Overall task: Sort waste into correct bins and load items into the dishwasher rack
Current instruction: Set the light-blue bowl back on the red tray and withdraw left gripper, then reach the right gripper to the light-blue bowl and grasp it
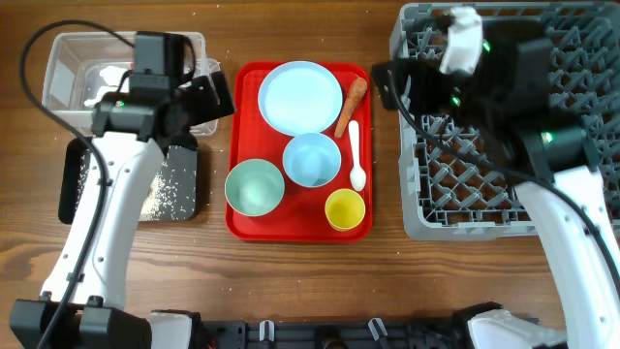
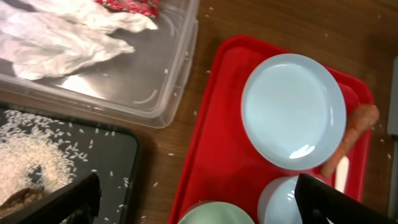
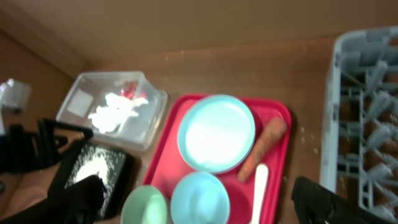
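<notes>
Waste is nearly all binned, by my read. The crumpled napkin (image 2: 56,37) and red wrapper (image 2: 127,6) lie in the clear tub (image 1: 63,78). The rice (image 2: 31,155) and the brown scrap (image 2: 15,198) sit on the black tray (image 1: 73,184) just in front of it. That split looks deliberate: dry rubbish in one bin, food in the other. A few grains lie loose on the counter (image 2: 165,137) beside the bins.

The carrot (image 1: 351,105) is the one piece not sorted. It lies on the red tray (image 1: 244,116) against the right rim of the blue plate (image 1: 299,97), with the white spoon (image 1: 356,160) just below it. I judge it belongs with the rice.

The left jaws hang over the right edge of the tub, spread wide with nothing between them. The right jaws hover over the left edge of the dishwasher rack (image 1: 465,184), also wide and empty, looking down at the red tray.

In the part of the rack I can see, nothing is loaded. The plate, blue bowl (image 1: 312,159), green bowl (image 1: 254,186), yellow cup (image 1: 345,208) and spoon all sit on the red tray. It lies between the bins and the rack, so either arm can reach it. I would take the carrot first with the left arm, since it rests against the plate and could roll if the plate were lifted.
</notes>
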You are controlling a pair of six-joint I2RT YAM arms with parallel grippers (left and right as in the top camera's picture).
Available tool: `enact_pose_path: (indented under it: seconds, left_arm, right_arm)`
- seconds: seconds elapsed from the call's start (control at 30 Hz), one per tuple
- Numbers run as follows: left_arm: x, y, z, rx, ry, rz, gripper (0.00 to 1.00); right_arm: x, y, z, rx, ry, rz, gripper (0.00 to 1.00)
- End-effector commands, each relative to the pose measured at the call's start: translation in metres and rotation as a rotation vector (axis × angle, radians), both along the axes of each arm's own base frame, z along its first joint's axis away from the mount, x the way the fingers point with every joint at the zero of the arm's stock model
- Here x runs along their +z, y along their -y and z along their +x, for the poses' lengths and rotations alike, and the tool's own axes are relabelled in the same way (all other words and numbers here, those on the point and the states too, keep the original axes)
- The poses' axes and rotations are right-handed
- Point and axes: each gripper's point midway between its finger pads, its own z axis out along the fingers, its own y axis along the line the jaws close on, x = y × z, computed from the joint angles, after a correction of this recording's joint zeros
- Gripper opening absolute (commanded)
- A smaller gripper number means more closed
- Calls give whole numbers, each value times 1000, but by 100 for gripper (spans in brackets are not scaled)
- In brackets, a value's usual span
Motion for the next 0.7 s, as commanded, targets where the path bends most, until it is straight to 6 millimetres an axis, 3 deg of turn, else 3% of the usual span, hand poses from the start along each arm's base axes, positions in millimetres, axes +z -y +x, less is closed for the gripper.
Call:
enact_pose_path:
  seconds: [0.0,0.1,0.17,0.27,0.47,0.6,0.67]
  left_arm:
    - [10,-16,-1,50,17,-12,100]
    - [9,-33,-1,95,15,4,100]
    - [9,-44,-1,123,15,4,100]
    - [9,-56,-2,156,13,4,100]
    - [-7,-56,-1,156,-34,5,100]
    - [-12,-56,0,154,-46,4,100]
    - [-11,-56,1,154,-41,3,100]
  right_arm:
    - [-11,-19,26,-40,-108,-132,100]
    - [-59,-45,34,29,-265,-240,100]
    - [-100,-52,33,69,-371,-299,100]
    - [-142,-57,33,110,-473,-345,100]
    - [-160,-70,26,169,-510,-373,98]
    - [-189,-84,16,209,-545,-401,80]
    - [-211,-81,8,212,-588,-428,70]
